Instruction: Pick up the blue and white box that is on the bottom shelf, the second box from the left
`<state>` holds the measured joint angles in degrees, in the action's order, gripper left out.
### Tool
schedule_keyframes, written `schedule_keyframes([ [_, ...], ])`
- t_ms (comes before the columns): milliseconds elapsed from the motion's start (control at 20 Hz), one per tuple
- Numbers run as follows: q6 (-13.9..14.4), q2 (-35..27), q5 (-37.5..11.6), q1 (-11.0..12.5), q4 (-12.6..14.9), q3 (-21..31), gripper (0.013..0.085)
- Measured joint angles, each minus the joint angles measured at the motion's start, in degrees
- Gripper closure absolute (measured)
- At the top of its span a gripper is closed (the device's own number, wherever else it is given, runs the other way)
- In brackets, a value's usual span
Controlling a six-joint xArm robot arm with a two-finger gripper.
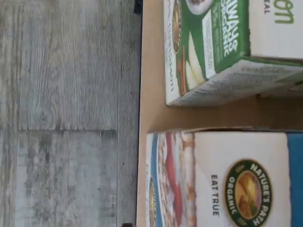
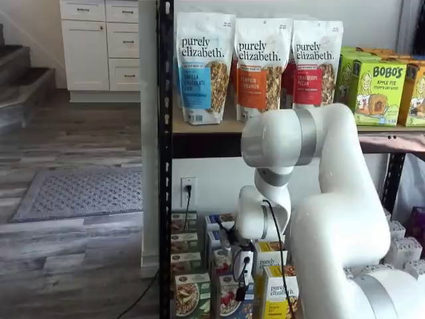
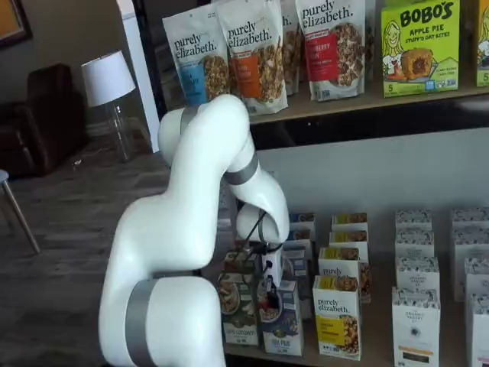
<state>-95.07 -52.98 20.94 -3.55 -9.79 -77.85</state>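
The blue and white box (image 1: 222, 179) fills the near part of the wrist view, with a round Nature's Path logo on its white top. It stands at the front of the bottom shelf (image 1: 152, 71) in both shelf views (image 2: 230, 304) (image 3: 284, 317). My gripper (image 2: 240, 290) hangs just in front of the box, and it shows the same way in a shelf view (image 3: 269, 293). Its black fingers show side-on, and they are open. No box is in them.
A green-and-white box (image 1: 208, 47) stands beside the blue one (image 2: 189, 296) (image 3: 237, 310). A yellow-and-white box (image 2: 275, 292) (image 3: 337, 317) stands on its other side. More rows of boxes are behind. Granola bags (image 2: 255, 63) fill the upper shelf. Grey wood floor (image 1: 66, 113) lies below the shelf edge.
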Motion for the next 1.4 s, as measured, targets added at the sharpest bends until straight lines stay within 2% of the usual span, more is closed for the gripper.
schedule_keyframes([
  [250,-0.3,-0.18,-1.67,-0.28,-0.55,0.55,0.013],
  [300,-0.43,-0.22,-1.83,-0.32,-0.73,0.59,0.017],
  [350,-0.64,-0.24,-1.85,-0.34,-0.98,0.59,0.017],
  [450,-1.06,-0.24,-1.66,-0.36,-1.47,0.58,0.025],
  [500,-1.38,-0.2,-1.6,-0.36,-1.83,0.58,0.025],
  [650,-1.78,-0.04,-1.45,-0.31,-2.2,0.69,0.033],
  [950,-0.49,0.17,-0.71,-0.09,-0.6,0.66,0.033],
  [1400,-0.76,0.25,-0.9,-0.08,-0.86,0.84,0.033],
])
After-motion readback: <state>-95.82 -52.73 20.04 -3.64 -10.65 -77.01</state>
